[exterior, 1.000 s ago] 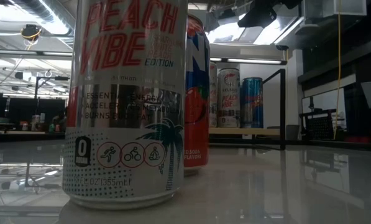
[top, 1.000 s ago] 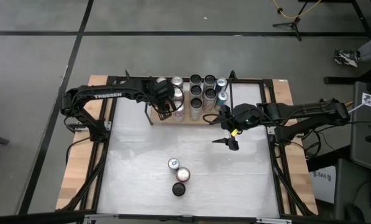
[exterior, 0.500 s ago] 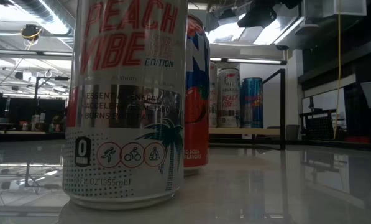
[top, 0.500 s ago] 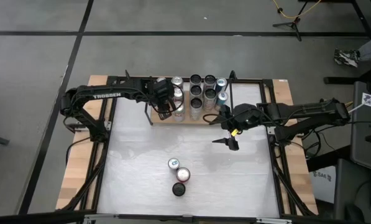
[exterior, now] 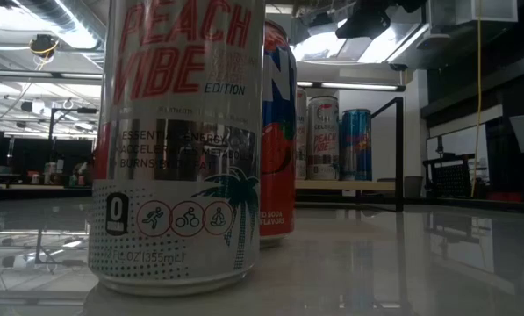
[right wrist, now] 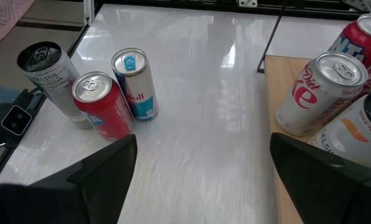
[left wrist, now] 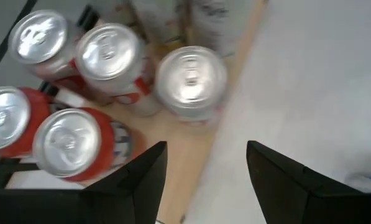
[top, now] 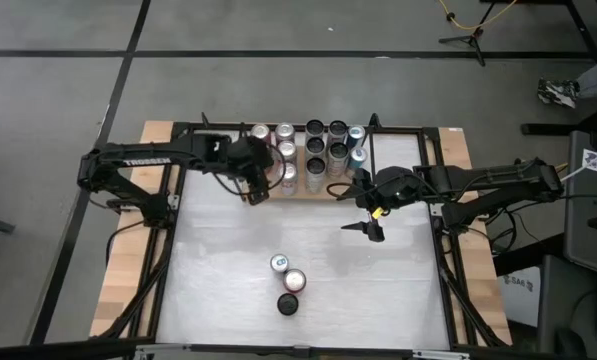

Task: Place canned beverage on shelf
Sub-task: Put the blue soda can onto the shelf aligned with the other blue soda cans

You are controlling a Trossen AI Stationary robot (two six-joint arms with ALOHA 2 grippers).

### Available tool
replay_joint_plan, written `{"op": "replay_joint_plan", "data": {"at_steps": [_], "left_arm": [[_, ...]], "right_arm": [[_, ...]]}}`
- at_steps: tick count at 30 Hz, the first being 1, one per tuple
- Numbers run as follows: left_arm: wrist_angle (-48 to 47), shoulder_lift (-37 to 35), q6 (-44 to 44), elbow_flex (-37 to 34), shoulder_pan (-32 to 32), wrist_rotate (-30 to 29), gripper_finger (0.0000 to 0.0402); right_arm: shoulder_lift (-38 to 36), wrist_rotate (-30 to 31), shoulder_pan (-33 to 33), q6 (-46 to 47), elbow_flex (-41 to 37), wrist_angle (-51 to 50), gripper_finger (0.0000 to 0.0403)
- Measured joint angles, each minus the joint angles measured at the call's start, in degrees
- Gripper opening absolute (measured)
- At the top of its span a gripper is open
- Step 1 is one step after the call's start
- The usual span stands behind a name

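The shelf [top: 308, 160] at the far edge of the counter [top: 218, 260] already carried a cluster of cans standing upright, so much of the job looked done. Three cans remained out on the counter near its front edge: a blue can [right wrist: 135, 83], a red can [right wrist: 102, 106] and a dark-topped silver can [right wrist: 50, 79], touching or nearly so. All three stood on end, long axes vertical, tops up (the silver one filled the low view).

The left gripper [left wrist: 204, 177] hovered at the shelf's left end, fingers spread and holding nothing, just beside a silver can [left wrist: 190, 78] at the board's edge. The right gripper [top: 370, 222] hung over the counter near the shelf's right end, fingers wide apart and empty. By my judgement three placements were left.
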Motion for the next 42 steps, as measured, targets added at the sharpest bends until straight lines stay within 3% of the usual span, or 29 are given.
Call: {"op": "replay_joint_plan", "data": {"at_steps": [11, 28, 33, 42], "left_arm": [[0.20, -1.38, -8.96, 0.00, -7.60, 6.99, 0.0211], [4.41, -1.04, -7.70, 0.00, -14.49, 11.68, 0.0212], [8.17, -0.98, -5.63, 0.00, -16.73, 20.37, 0.0225], [9.14, -0.52, -9.59, 0.02, -19.46, 16.03, 0.0227]], "right_arm": [[0.00, -0.02, 0.00, 0.00, 0.00, 0.00, 0.0363], [0.00, -0.02, 0.00, 0.00, 0.00, -0.02, 0.0363], [0.00, -0.02, -0.02, 0.00, 0.00, -0.04, 0.0363], [0.00, -0.02, -0.01, 0.00, 0.00, -0.02, 0.0363]]}}
